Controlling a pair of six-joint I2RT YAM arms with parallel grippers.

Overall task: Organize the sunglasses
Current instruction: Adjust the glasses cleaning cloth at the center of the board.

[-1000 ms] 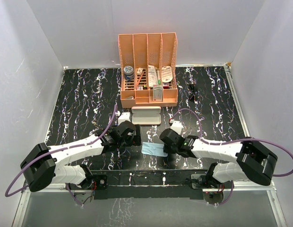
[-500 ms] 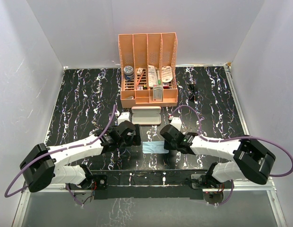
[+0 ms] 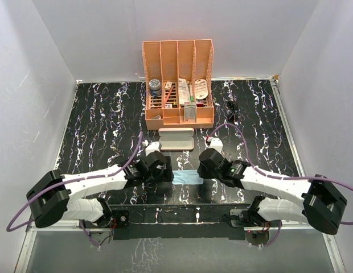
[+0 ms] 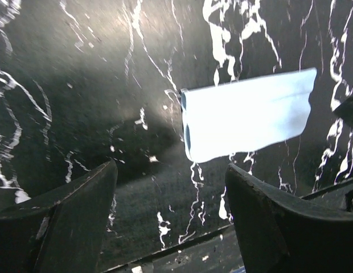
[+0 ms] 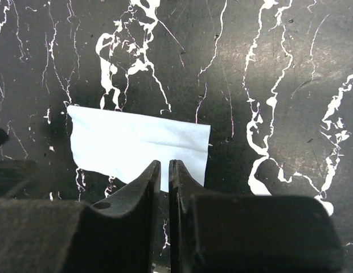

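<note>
The sunglasses (image 3: 232, 110), small, black and thin-framed, lie on the black marbled table to the right of the orange organizer, far from both grippers. The pink case (image 3: 176, 139) lies open in front of the organizer. A folded light blue cloth (image 3: 187, 177) lies flat between the grippers. My left gripper (image 3: 165, 173) stands open just left of the cloth (image 4: 247, 114), nothing between its fingers (image 4: 85, 199). My right gripper (image 5: 164, 164) hovers over the right part of the cloth (image 5: 136, 145), its jaws parted by a narrow slit and holding nothing.
The orange organizer (image 3: 179, 120) with several upright slots and small items stands at the back centre. White walls close off three sides. The metal rail (image 3: 176, 219) with the arm bases runs along the near edge, close in front of the cloth.
The right jaws have parted slightly and let the cloth go; it now lies straighter. The right gripper rose a little. The left gripper moved right toward the cloth, jaws narrowing somewhat.
</note>
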